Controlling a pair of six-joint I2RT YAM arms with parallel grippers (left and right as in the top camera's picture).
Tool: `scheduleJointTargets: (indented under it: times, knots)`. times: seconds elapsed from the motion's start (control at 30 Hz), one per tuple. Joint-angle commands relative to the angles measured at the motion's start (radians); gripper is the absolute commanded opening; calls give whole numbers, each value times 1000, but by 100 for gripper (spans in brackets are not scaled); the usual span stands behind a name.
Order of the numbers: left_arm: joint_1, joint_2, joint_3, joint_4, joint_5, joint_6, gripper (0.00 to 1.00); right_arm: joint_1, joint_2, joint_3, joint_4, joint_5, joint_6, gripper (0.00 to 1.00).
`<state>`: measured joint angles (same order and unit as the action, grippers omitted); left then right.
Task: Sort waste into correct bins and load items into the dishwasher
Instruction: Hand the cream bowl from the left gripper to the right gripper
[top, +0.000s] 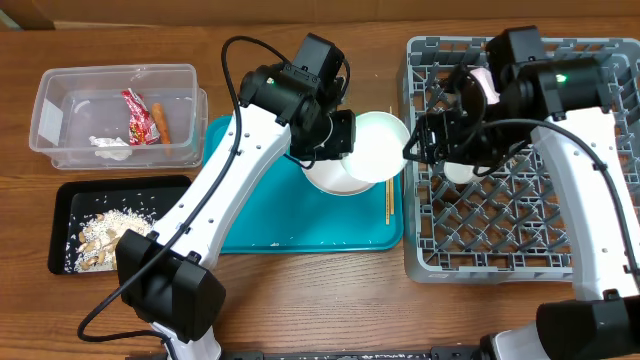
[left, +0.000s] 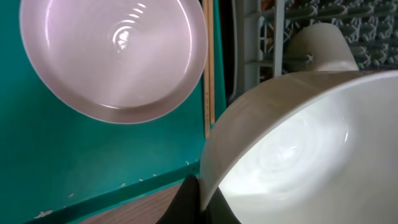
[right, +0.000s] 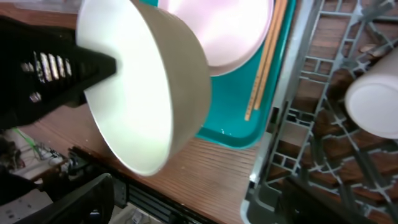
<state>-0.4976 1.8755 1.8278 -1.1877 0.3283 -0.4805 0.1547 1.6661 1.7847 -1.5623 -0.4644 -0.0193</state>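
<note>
From overhead, the left fingers (top: 348, 138) clamp the rim of a white bowl (top: 380, 145) held over the teal tray (top: 300, 235), just left of the grey rack (top: 500, 250). The arm hides most of the pink plate (top: 335, 182). The right fingers (top: 415, 145) sit by the bowl's right rim, their gap unreadable here.

In the left wrist view the tilted bowl fills the lower right, and chopsticks (left: 209, 74) lie beside the plate.

In the right wrist view the right fingers, cut off at the bottom edge, stand spread around nothing. A white cup (right: 373, 102) sits in the rack.
</note>
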Motion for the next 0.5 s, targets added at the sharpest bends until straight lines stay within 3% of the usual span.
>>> scheduleJointTargets:
  times: [0.0,0.1,0.17,0.3,0.4,0.47]
  knots:
    - [-7,-17,27,-10,93,-14,4,34,-4,-17,29,-8,-3,86]
    - [-19,-17,27,-22,96,-14,4,53,-4,-50,72,38,23,85]
    - [-27,-17,27,-31,95,-14,4,55,-3,-73,114,79,58,73]
    - [-40,-17,27,-32,105,-14,4,55,-3,-79,151,79,57,61]
    - [-45,-17,27,-33,111,-14,4,55,-3,-79,156,79,57,36]
    - [-45,-17,27,-34,111,-14,4,55,-3,-79,158,79,57,29]
